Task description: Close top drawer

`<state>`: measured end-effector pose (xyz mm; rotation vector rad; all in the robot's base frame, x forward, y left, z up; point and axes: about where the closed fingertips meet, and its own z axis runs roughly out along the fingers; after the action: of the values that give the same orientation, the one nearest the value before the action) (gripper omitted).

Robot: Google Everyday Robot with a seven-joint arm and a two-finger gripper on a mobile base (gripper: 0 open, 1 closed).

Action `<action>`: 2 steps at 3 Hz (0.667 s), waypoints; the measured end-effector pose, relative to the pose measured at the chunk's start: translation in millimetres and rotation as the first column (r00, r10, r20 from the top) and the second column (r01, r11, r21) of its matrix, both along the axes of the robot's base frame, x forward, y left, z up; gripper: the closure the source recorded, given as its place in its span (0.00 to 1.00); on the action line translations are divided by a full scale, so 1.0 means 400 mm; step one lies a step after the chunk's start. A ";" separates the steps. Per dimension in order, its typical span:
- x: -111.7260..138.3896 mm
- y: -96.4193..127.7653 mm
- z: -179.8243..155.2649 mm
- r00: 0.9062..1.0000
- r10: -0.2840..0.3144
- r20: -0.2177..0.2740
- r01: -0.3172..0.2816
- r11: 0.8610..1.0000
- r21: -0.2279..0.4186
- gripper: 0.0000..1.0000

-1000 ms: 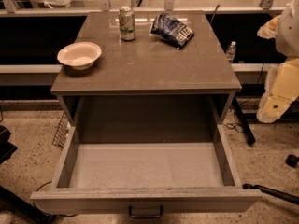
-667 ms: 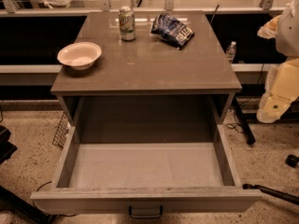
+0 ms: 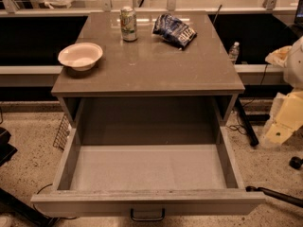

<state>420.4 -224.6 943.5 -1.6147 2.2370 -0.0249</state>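
Note:
The top drawer [image 3: 147, 167] is pulled far out of the grey-brown cabinet [image 3: 147, 74]. Its plain grey inside holds nothing. Its flat front [image 3: 85, 206] runs along the bottom of the camera view, with the small dark handle [image 3: 147, 215] at its centre. The two lower drawers are hidden beneath it. My arm is folded at the right edge, and its pale gripper [image 3: 280, 129] hangs there to the right of the cabinet, well apart from the drawer and its handle.
On the cabinet top stand a white bowl [image 3: 80, 56], a drink can [image 3: 128, 23] and a blue snack bag [image 3: 174, 30]. A water bottle [image 3: 234, 51] stands behind on the right. A dark bar [image 3: 277, 196] lies on the floor at the drawer's right corner.

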 end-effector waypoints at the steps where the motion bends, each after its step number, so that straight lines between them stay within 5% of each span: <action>1: -0.079 0.010 -0.038 0.998 0.008 0.057 -0.012 0.998 0.068 0.00; 2: -0.180 -0.024 -0.108 0.988 -0.047 0.146 0.025 0.989 0.147 0.00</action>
<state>348.4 -234.1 900.3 -1.4472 2.1026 0.0070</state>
